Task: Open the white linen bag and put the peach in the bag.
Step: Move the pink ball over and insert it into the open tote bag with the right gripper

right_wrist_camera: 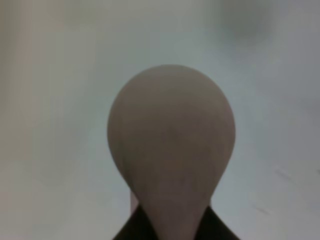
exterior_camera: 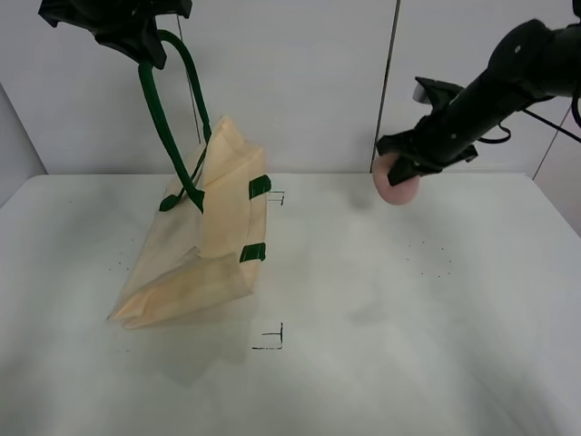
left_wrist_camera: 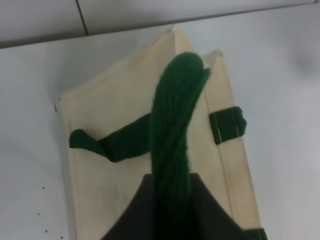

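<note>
The white linen bag (exterior_camera: 201, 241) hangs tilted, its lower corner resting on the table at the left. My left gripper (exterior_camera: 136, 41) is shut on one dark green handle (exterior_camera: 159, 109) and holds it high above the table. The other handle (exterior_camera: 186, 191) droops against the bag's side. The left wrist view shows the held handle (left_wrist_camera: 172, 135) rising from the bag (left_wrist_camera: 110, 105). My right gripper (exterior_camera: 404, 163) is shut on the pink peach (exterior_camera: 396, 184) and holds it in the air to the right of the bag. The peach fills the middle of the right wrist view (right_wrist_camera: 171, 140).
The white table (exterior_camera: 408, 309) has a small black corner mark (exterior_camera: 272, 341) in front of the bag and one mark (exterior_camera: 277, 197) to the right of it. A white wall stands at the back. The right arm (exterior_camera: 517, 68) reaches in from the upper right.
</note>
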`<state>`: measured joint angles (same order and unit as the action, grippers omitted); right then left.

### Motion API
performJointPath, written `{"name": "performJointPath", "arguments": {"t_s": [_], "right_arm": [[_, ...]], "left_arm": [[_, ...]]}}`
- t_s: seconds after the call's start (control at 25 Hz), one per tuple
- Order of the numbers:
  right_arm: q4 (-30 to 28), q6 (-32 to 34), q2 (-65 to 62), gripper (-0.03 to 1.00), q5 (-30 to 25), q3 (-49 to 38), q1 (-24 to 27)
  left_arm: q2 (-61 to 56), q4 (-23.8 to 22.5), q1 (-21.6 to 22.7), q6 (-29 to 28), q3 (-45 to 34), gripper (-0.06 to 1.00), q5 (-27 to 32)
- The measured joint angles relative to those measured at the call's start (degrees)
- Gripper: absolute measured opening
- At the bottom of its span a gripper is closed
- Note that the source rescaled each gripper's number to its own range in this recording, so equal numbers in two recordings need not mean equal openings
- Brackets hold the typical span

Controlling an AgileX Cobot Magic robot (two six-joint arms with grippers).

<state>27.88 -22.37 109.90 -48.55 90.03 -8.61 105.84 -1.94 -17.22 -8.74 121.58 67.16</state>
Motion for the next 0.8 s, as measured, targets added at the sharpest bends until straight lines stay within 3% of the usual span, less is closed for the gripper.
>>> {"name": "performJointPath", "arguments": {"t_s": [0.28, 0.52, 0.8], "right_arm": [[5.12, -1.63, 3.31, 0.0, 1.62, 11.06, -11.37], [8.56, -2.97, 12.16, 0.0, 6.54, 13.44, -17.7], [22.04, -12.91, 18.7, 0.0, 11.86, 13.44, -20.59]], "left_arm": [[-0.05, 0.0, 0.0, 0.0, 0.0, 0.0, 0.0], [-0.05, 0.0, 0.0, 0.0, 0.0, 0.0, 0.0], [-0.05, 0.02, 0.0, 0.0, 0.0, 0.0, 0.0]]}}
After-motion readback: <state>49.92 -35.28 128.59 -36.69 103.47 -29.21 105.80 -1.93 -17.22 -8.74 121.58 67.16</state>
